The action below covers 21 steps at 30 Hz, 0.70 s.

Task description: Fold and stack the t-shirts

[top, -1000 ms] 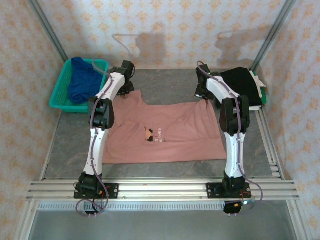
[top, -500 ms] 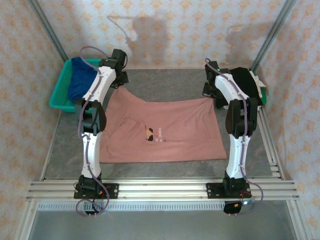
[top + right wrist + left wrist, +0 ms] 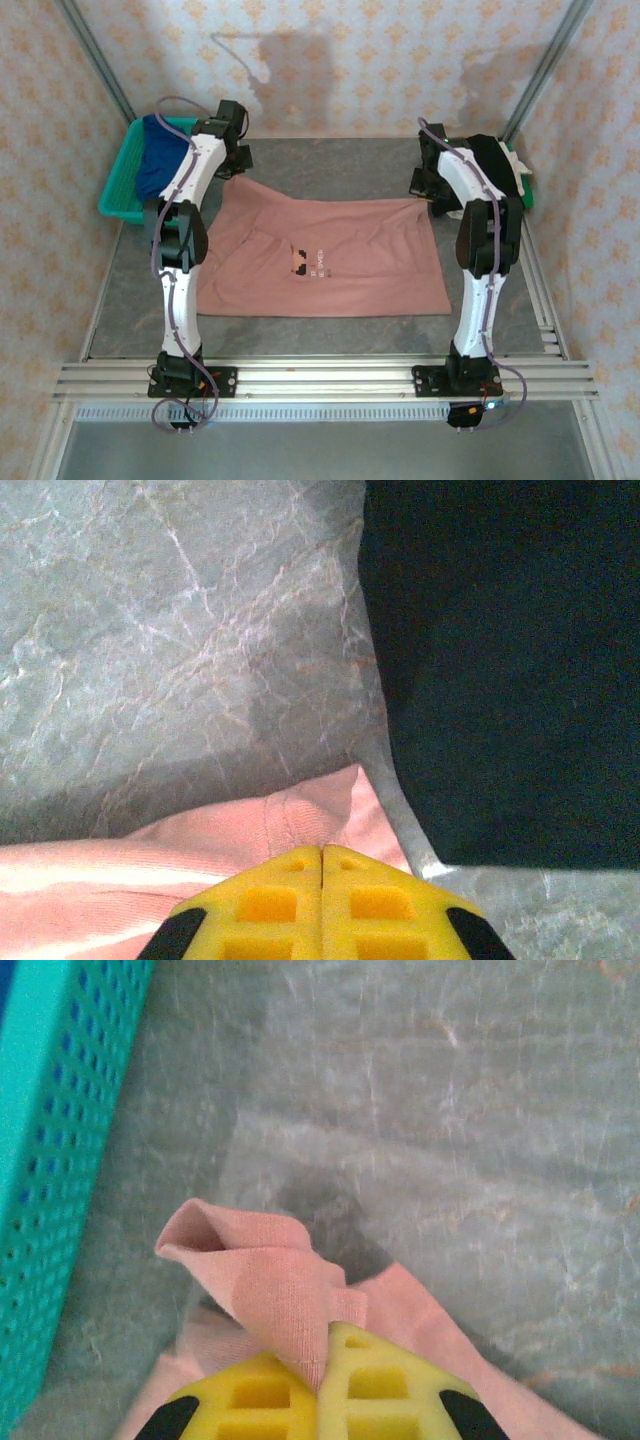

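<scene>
The dusty-pink knit t-shirt (image 3: 320, 258) lies spread mid-table on the grey marbled tabletop (image 3: 330, 160). The left gripper (image 3: 322, 1365) is clamped on its bunched corner at 10 o'clock, near the teal perforated plastic basket (image 3: 50, 1160). The right gripper (image 3: 322, 870) is clamped on the corner at 2 o'clock, beside the flat black t-shirt (image 3: 500, 660). Bare stone lies open at 12 o'clock.

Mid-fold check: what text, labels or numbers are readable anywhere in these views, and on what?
Chest print on the pink t-shirt: small lettering beside the pixel figure, too small and blurred to read.
Nothing else: no lettering visible on the teal basket or the black t-shirt.
</scene>
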Motion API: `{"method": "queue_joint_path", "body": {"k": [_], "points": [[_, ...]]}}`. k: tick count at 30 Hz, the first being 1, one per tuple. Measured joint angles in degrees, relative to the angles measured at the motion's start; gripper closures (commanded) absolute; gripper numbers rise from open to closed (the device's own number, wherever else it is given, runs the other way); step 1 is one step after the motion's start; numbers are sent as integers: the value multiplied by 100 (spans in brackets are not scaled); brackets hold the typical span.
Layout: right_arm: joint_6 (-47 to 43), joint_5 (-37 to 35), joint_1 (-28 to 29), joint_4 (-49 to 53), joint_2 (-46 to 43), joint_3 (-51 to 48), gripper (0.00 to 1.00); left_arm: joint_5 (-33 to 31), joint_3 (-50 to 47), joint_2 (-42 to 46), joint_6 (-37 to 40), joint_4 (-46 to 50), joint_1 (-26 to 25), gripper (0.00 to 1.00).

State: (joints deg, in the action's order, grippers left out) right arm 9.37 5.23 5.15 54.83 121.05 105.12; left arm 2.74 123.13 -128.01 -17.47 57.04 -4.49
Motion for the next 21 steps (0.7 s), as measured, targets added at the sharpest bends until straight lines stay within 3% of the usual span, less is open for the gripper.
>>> {"method": "queue_joint_path", "body": {"k": [6,9,13,21], "points": [[68,258,0,-278,-1143,-1364,99,341,-2072,1755,-63,-400,-46,100],[122,315,0,-431,-1663,-2004,90,332,-3069,2951,-111,-575,-90,100],[275,173,0,-485,-2033,-2570,87,284,-4332,4277,-221,-820,-94,100],[553,46,0,-505,-2382,-3386,79,446,-6035,4798,-411,-1032,-116,100]]}}
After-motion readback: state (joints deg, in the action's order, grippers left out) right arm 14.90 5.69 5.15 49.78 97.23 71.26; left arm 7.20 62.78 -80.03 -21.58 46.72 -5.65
